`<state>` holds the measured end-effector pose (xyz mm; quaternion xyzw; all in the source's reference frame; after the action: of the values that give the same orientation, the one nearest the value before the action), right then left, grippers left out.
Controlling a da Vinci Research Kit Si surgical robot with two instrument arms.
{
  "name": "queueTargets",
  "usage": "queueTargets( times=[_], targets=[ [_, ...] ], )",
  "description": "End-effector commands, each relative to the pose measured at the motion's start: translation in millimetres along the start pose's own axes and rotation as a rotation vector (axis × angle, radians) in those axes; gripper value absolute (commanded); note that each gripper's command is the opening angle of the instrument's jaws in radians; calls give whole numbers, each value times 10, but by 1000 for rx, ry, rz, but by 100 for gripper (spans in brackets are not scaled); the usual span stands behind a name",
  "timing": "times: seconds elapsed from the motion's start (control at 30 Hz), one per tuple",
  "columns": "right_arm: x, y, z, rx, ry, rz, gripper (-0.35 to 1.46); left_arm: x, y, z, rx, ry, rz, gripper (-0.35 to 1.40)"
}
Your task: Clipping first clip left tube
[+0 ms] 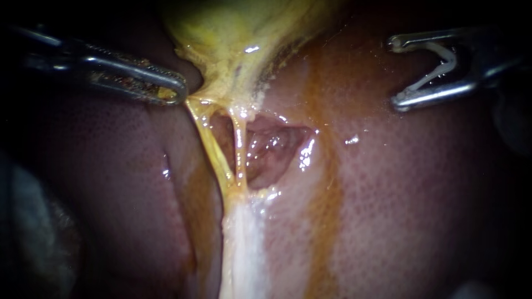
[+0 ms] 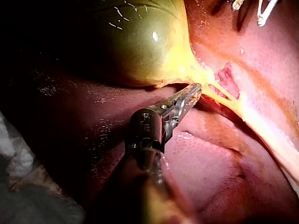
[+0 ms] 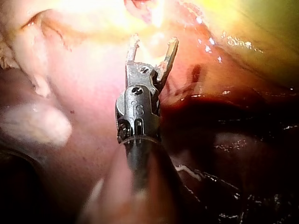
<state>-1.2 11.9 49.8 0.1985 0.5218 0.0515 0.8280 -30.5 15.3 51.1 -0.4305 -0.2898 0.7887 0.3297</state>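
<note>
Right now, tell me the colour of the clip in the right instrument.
White; the clip shows best in the endoscope view.

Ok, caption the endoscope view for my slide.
Left instrument grips the gallbladder; right instrument carries a clip, not yet at the left tube.

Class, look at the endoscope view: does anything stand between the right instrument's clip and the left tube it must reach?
Mostly bare liver lies along the way from the right instrument, which holds the clip. But the right tube stands on its side of the left tube, so it may be in the way.
</note>
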Motion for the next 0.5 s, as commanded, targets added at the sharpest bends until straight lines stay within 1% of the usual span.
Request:
queueTargets(
  times=[0.03,0.17,0.27,0.37,0.5],
  targets=[
    [3,-5,8,9,6,8,49,0,0,1,1,0,0,-35],
    [13,-21,39,42,21,58,49,0,0,1,1,0,0,-35],
    [17,-33,65,78,35,83,49,0,0,1,1,0,0,-35],
    [19,-45,89,111,41,107,49,0,0,2,1,0,-1,-35],
    [22,-55,114,137,56,132,49,0,0,2,2,0,-1,-35]
  ],
)
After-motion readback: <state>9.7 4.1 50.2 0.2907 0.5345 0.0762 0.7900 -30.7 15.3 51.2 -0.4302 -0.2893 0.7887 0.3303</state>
